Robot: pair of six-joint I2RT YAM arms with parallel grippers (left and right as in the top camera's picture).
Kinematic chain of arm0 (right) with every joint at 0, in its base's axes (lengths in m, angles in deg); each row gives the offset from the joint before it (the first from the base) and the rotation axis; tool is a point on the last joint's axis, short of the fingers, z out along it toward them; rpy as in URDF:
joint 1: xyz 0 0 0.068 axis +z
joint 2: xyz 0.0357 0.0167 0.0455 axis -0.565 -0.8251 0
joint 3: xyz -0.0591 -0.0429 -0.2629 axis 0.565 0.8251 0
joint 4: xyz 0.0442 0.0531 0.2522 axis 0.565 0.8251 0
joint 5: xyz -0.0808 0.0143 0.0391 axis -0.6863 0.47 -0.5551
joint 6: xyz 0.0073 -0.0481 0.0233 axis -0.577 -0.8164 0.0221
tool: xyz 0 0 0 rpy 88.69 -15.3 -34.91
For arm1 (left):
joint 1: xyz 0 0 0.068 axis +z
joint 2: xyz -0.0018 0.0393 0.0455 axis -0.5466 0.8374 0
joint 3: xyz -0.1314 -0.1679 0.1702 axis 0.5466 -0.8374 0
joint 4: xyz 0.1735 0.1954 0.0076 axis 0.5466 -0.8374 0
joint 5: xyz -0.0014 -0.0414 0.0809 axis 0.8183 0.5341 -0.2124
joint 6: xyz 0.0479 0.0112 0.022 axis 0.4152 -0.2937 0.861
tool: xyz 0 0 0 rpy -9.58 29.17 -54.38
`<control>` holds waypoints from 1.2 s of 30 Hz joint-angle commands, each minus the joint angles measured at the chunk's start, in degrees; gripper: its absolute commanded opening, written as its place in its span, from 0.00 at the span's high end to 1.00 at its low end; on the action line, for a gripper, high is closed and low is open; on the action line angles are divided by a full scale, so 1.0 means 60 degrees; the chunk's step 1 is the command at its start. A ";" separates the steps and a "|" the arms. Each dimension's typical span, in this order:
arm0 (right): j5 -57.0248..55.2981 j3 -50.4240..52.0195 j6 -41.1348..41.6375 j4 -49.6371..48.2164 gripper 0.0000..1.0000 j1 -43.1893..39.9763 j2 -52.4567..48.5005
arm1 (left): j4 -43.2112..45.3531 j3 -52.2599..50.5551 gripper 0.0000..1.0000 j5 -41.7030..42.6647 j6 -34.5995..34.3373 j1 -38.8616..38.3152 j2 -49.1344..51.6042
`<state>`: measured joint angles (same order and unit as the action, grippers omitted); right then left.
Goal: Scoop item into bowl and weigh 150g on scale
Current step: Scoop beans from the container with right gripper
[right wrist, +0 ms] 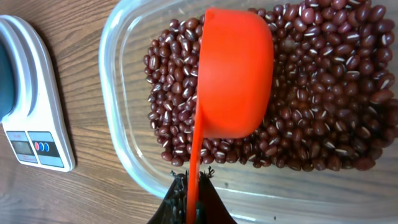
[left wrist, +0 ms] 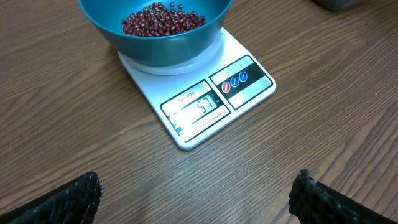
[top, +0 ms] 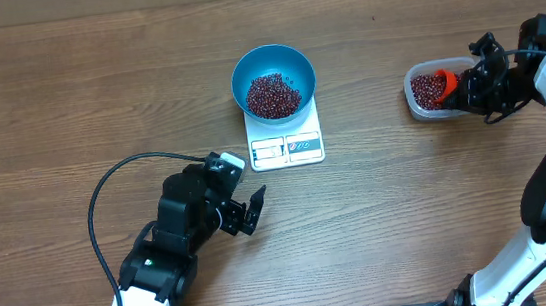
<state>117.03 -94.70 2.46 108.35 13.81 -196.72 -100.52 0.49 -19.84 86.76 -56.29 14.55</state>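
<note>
A wood-grain table (top: 48, 114) carries 2 things directly: a flat white scale (top: 287, 149) just toward 12 o'clock of centre, its display edge facing 6 o'clock, and a clear plastic tub (top: 412, 99) well apart, out toward 2 o'clock.

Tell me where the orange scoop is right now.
Overhead, the orange scoop sits far right, in the clear tub of beans, held by the right gripper.

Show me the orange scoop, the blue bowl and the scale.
orange scoop (right wrist: 236, 74): right wrist view, middle of its cup.
blue bowl (top: 271, 61): overhead view, bare inner wall.
scale (left wrist: 199, 107): left wrist view, display window.
</note>
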 commanded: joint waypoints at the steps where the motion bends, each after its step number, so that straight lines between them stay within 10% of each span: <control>1: 0.0248 0.0197 0.0160 -0.0142 0.96 0.0011 -0.0102 | 0.0011 -0.0066 0.00 0.0102 -0.0022 -0.0036 0.0011; 36: 0.2441 0.0426 0.0390 0.0073 0.96 -0.0699 -0.0208 | 0.0011 -0.0066 0.00 0.0102 -0.0022 -0.0036 0.0011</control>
<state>128.57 -93.38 4.93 108.85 11.86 -196.98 -100.52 0.49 -19.84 86.76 -56.29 14.55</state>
